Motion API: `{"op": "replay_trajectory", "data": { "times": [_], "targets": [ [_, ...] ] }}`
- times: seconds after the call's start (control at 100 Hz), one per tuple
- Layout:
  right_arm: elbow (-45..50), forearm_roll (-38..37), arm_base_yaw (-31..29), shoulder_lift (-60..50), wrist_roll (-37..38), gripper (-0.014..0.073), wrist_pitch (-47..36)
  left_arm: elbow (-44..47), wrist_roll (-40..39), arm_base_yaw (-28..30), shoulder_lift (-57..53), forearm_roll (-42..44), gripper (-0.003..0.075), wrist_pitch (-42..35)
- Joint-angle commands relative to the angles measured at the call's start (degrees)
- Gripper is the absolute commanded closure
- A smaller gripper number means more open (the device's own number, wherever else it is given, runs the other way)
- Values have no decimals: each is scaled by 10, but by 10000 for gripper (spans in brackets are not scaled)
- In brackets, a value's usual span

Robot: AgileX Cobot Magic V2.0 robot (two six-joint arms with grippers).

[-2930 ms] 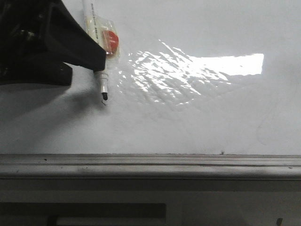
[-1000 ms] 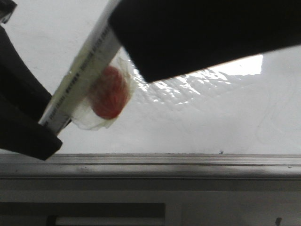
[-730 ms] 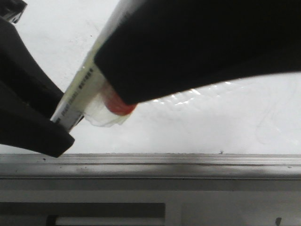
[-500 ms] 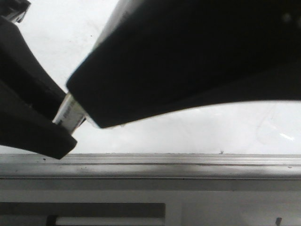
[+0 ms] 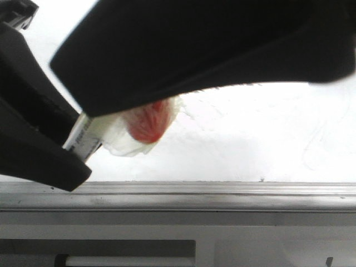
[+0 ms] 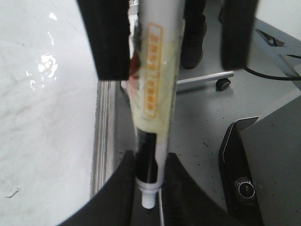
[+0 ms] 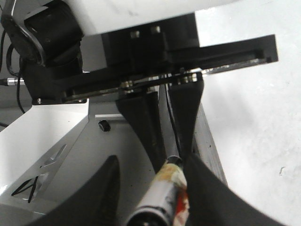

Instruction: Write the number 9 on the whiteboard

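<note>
A white marker point(image 5: 86, 139) wrapped in clear tape with a red patch point(image 5: 147, 122) is pinched near its tip end by my left gripper point(image 5: 78, 142), which is shut on it in front of the whiteboard point(image 5: 250, 144). In the left wrist view the marker point(image 6: 155, 94) runs up from the left gripper point(image 6: 148, 188). My right gripper point(image 5: 167, 61) is open, its fingers point(image 6: 110, 37) either side of the marker's barrel. In the right wrist view the marker point(image 7: 162, 197) lies between the right gripper's point(image 7: 153, 188) spread fingers, close against one. The number 9 does not show.
A grey metal ledge point(image 5: 178, 192) runs along the whiteboard's near edge. Beyond it in the left wrist view are a grey floor, a chair castor point(image 6: 222, 84) and a black device point(image 6: 240, 181). A white robot base point(image 7: 47, 155) is beside the ledge.
The left gripper lifted the marker off the board toward the camera. The right gripper came in from the right, moved left across the marker, and the red patch shows again below it.
</note>
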Motion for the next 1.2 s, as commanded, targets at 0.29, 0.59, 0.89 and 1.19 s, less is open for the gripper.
{"op": "replay_trajectory", "data": {
  "times": [0.29,0.59,0.89,1.19],
  "targets": [
    [-19,26,1,19,-4,661,29,-15,-7,-2,-6,-44,739,-16],
    [-79,-183,-37,16,240,650,110,-23,-162,-1,-55,-53,260,-23],
    [-277,-547,-41,-2,560,627,346,-23,-359,10,-223,68,351,-87],
    [-109,-664,-13,-147,621,627,74,28,-574,94,-370,188,593,-142]
  ]
}}
